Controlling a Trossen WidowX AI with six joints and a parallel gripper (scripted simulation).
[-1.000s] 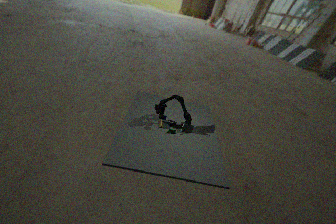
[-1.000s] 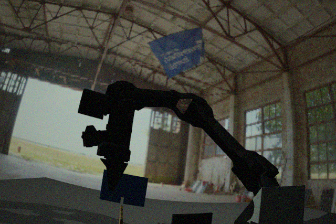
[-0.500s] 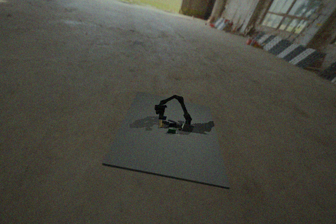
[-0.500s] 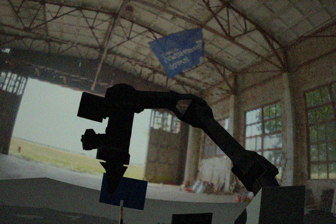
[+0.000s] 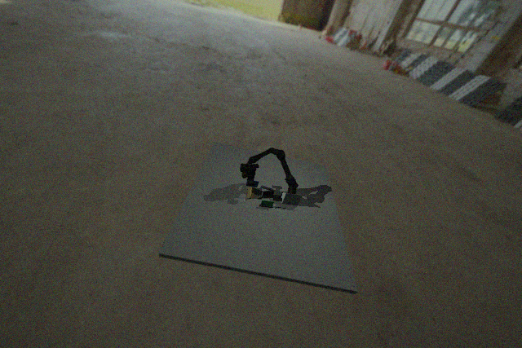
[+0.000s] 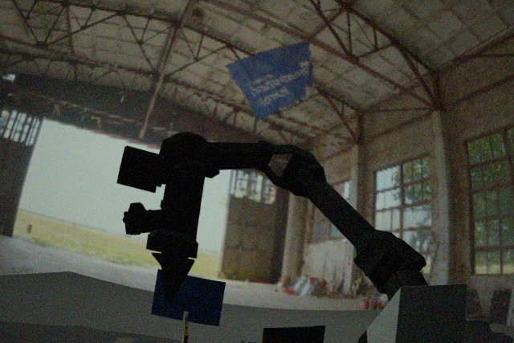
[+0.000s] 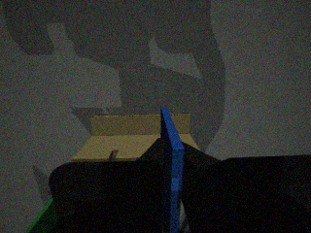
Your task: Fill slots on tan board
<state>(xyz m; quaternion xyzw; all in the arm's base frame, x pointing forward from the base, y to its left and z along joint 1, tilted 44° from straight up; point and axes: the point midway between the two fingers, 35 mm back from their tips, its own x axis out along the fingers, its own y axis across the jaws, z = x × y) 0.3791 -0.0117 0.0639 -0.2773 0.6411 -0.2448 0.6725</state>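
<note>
Rough, mottled concrete floor [image 5: 126, 103] spreads around the smooth grey slab [image 5: 253, 235] [image 6: 83, 293] [image 7: 267, 73] beneath my jaws, with metal roof trusses [image 6: 348, 11] overhead and a flat blue banner [image 6: 274, 77] below them. My gripper [image 5: 252, 184] [image 6: 169, 296] [image 7: 166, 143] points downward, its dark fingers closed on the blue board [image 5: 255, 183] [image 6: 199, 300] [image 7: 176, 194], a thin, straight-edged panel held upright. The tan board [image 5: 250, 193] [image 6: 185, 331] [image 7: 126, 123] stands below my jaws, crosswise to the blue one; its lower part is cut off in the exterior view. Where the two meet, I cannot make out the notch or how far it is seated. Black fingers hide much of the wrist view; a small brown mark [image 7: 113, 155] shows on the tan surface. Beside my jaws, the green board [image 5: 267, 204] [image 7: 44, 220] is tiny from above and cropped at the wrist view's corner. Nearer my arm's base, a black block [image 6: 294, 334] is cut off by the lower edge.
</note>
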